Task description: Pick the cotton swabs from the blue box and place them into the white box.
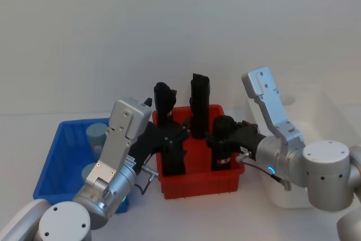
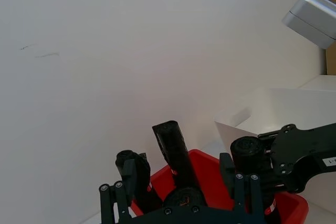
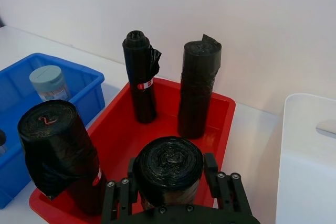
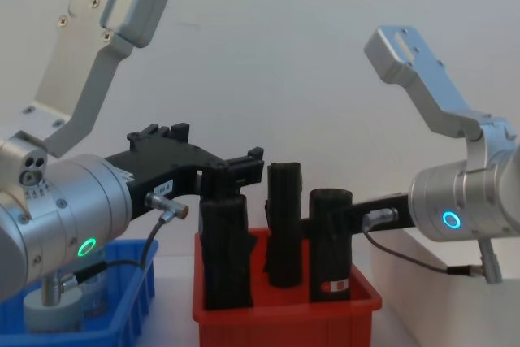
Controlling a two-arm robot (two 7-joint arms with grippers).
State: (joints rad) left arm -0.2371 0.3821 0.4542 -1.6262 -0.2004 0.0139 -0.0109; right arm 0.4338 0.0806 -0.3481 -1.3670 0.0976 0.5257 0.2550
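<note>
The blue box (image 1: pixel 49 169) sits at the left and holds two cotton swabs jars with pale lids: one (image 1: pixel 96 134) stands free, the other (image 1: pixel 90 171) is partly hidden behind my left arm. The free jar (image 3: pixel 50 82) also appears in the right wrist view. At the right, the white box (image 1: pixel 334 118) stands behind my right arm. My left gripper (image 1: pixel 172 137) hangs open over the left part of a red bin, its fingers (image 2: pixel 113 203) wide apart. Over the bin's right part, my right gripper (image 3: pixel 168 183) is closing on a standing black roll (image 3: pixel 168 163).
The red bin (image 1: pixel 197 183) stands between the blue and white boxes and holds several upright black rolls, two of them tall at the back (image 1: pixel 198 105). A white wall rises close behind the table. Bare tabletop lies in front of the bins.
</note>
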